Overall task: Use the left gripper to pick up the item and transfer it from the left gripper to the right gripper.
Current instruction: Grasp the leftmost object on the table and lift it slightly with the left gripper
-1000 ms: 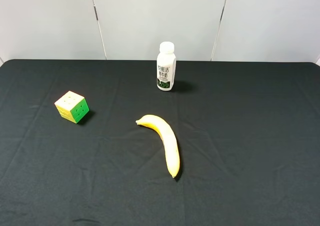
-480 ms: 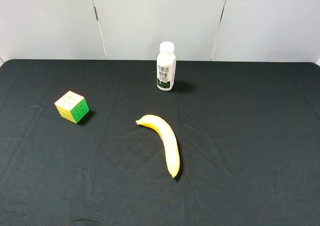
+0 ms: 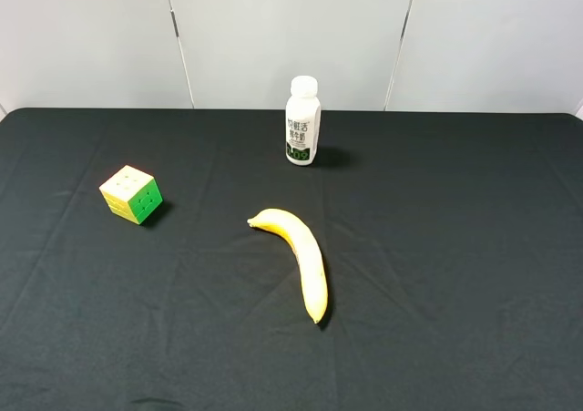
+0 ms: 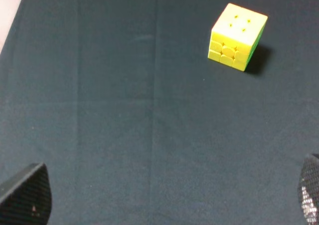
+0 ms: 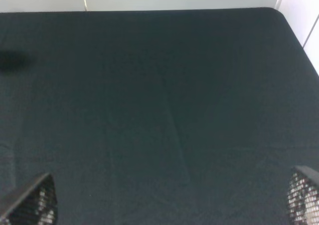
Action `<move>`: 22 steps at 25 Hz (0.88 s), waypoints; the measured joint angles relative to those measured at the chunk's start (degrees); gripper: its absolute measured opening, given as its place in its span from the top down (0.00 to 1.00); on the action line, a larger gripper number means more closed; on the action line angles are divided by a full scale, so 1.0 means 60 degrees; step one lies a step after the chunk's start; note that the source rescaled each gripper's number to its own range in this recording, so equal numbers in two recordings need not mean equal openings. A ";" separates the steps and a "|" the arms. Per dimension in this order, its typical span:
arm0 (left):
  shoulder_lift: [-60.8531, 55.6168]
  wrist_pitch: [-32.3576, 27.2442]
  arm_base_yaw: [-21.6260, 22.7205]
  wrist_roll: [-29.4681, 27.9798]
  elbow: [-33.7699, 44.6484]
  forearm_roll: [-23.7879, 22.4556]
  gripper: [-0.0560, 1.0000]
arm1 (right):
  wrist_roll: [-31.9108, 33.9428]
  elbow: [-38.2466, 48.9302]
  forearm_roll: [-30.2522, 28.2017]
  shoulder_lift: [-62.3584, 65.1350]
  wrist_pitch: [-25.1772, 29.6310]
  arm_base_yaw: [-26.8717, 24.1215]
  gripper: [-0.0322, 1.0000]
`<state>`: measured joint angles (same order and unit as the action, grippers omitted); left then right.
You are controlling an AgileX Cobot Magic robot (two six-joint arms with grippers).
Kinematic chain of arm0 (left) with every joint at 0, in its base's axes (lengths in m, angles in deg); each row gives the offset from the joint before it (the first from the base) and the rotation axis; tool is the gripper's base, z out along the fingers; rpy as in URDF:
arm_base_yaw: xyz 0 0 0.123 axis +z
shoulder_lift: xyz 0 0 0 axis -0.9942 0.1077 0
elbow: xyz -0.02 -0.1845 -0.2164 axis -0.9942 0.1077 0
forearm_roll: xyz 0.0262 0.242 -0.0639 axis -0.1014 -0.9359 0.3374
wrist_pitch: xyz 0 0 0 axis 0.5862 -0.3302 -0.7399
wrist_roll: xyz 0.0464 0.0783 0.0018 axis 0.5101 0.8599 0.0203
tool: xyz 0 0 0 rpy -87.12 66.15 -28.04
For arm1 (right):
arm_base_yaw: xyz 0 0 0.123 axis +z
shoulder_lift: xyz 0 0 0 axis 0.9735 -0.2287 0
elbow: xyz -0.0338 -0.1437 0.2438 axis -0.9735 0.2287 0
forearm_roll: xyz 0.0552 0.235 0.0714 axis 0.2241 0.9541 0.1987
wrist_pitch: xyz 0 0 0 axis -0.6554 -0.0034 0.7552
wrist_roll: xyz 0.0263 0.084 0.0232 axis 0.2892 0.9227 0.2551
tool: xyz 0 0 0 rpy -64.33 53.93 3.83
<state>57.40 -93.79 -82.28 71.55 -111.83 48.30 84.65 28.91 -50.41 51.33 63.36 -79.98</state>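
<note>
The puzzle cube [image 3: 132,194] sits on the black cloth at the left, with pale, yellow and green faces showing. It also shows in the left wrist view [image 4: 236,36], well ahead of my left gripper [image 4: 164,197], whose two fingertips [image 4: 27,194] sit far apart at the frame's corners, open and empty. My right gripper [image 5: 172,197] is also open and empty, its fingertips [image 5: 32,200] spread wide over bare cloth. Neither arm shows in the exterior view.
A yellow banana [image 3: 299,254] lies near the middle of the table. A white bottle [image 3: 302,121] stands upright at the back centre. The black cloth [image 3: 455,247] covers the table; a pale wall lies behind.
</note>
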 joint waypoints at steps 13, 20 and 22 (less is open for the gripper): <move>0.4881 -0.0759 0.0000 0.0051 -0.2926 -0.0045 0.03 | 0.0000 0.0000 0.0000 0.0000 0.0000 0.0000 0.00; 0.7376 -0.0487 0.0000 0.0306 -0.3376 0.0006 0.01 | 0.0000 0.0000 0.0000 0.0000 0.0000 0.0000 0.00; 0.7961 -0.0238 0.0000 0.0480 -0.3376 0.0058 0.01 | 0.0000 0.0000 0.0000 0.0000 0.0000 0.0000 0.00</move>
<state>105.16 -95.21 -82.28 74.43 -132.09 48.65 84.65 28.91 -50.41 51.33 63.36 -79.98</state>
